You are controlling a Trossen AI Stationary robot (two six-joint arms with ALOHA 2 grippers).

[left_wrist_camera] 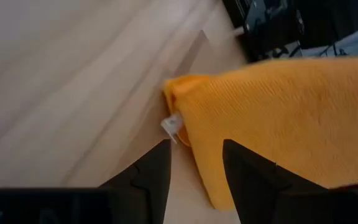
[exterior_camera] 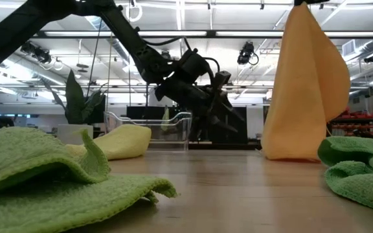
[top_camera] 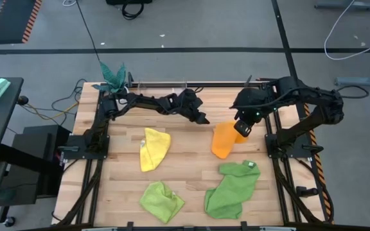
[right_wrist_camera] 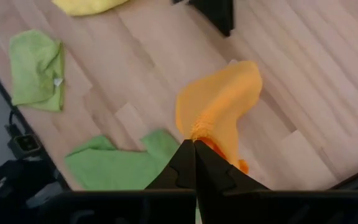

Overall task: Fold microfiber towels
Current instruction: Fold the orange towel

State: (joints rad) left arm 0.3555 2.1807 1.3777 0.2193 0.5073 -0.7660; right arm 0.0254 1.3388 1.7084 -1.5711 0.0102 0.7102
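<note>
Two right fingers (right_wrist_camera: 194, 163) pinching the hanging orange towel (right_wrist_camera: 219, 102); left fingers (left_wrist_camera: 194, 168) parted, empty

A light wooden table (top_camera: 191, 192) stands on a grey floor (top_camera: 191, 25) crossed by dark lines, with a black-and-orange striped mat (top_camera: 11, 19) at one corner, cables (top_camera: 352, 32) trailing, a teal-leaved plant (top_camera: 113, 75) at the table's far edge, and strip lights (exterior_camera: 193, 32) overhead.
</note>
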